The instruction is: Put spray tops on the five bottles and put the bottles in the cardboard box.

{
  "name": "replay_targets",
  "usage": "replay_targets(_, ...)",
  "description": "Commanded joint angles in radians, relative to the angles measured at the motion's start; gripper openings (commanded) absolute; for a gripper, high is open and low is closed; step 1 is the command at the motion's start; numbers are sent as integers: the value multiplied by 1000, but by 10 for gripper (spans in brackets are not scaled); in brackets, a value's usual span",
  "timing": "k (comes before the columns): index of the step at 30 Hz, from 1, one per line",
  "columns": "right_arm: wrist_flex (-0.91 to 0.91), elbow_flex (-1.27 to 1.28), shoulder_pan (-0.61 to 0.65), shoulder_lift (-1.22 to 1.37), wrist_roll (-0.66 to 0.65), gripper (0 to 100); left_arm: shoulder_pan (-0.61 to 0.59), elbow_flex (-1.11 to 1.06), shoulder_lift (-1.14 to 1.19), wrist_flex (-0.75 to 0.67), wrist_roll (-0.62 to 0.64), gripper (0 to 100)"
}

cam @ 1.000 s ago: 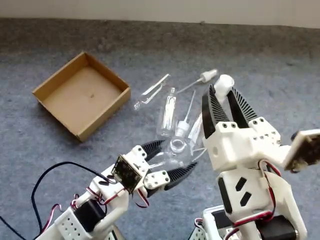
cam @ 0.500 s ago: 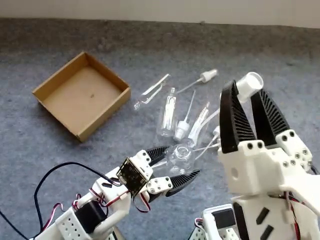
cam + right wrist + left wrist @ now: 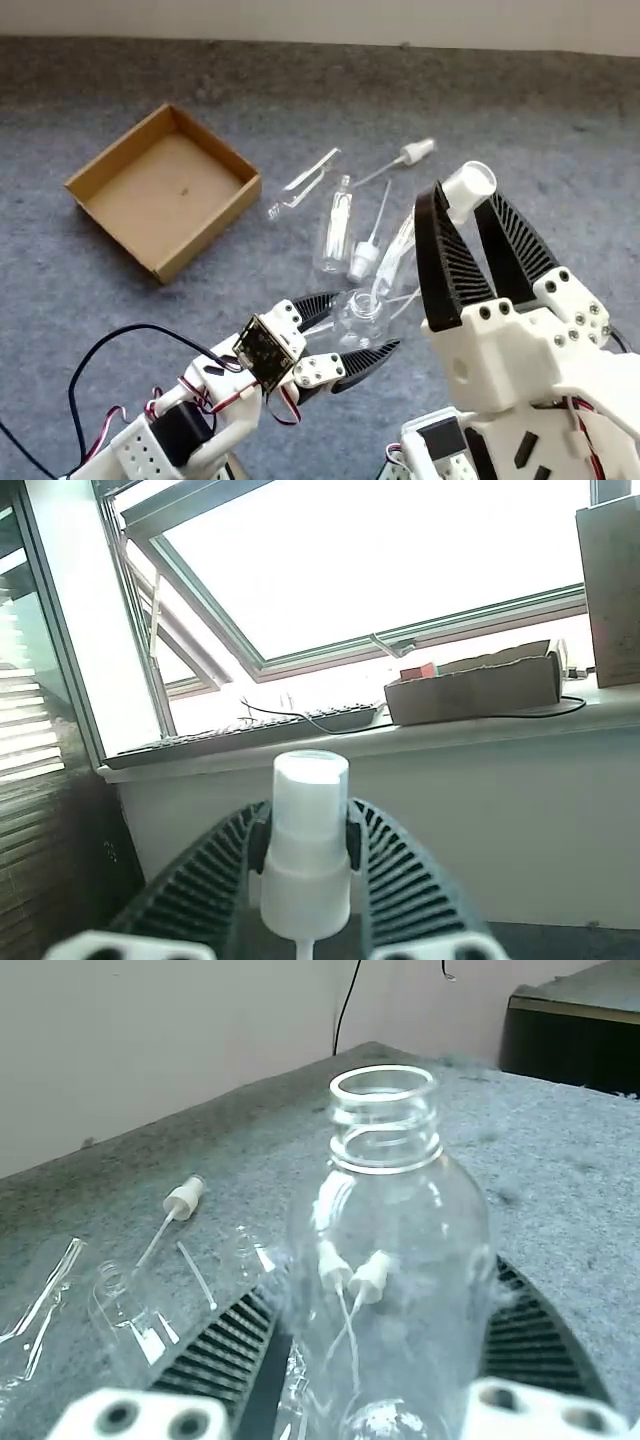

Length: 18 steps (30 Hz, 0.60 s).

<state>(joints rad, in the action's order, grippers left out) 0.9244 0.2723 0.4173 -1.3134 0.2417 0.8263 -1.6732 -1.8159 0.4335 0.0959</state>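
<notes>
Two loaded grippers: one bottle, one spray top.

High view: one cardboard box (image 3: pixel 160 195) sits well apart from four clear bottles: three lying bottles and the held bottle (image 3: pixel 358 312) clamped in the left gripper (image 3: pixel 362 322). There are five spray tops: four loose tops and the held top (image 3: pixel 470 183) pinched in the right gripper (image 3: pixel 460 198). Left wrist view: the held bottle stands upright between partly spread jaws, neck bare. Right wrist view: ribbed fingers (image 3: pixel 410 880) press both sides of the held top.
</notes>
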Motion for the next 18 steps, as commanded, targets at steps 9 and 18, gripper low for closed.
replay_targets(9, -38, 163, 13, 4, -9, 5, 12, -22, -16, 0, 5, 192)
replay_targets(18, -222, 166, 12, 4, -9, 5, 12, -22, -16, 2, 5, 192)
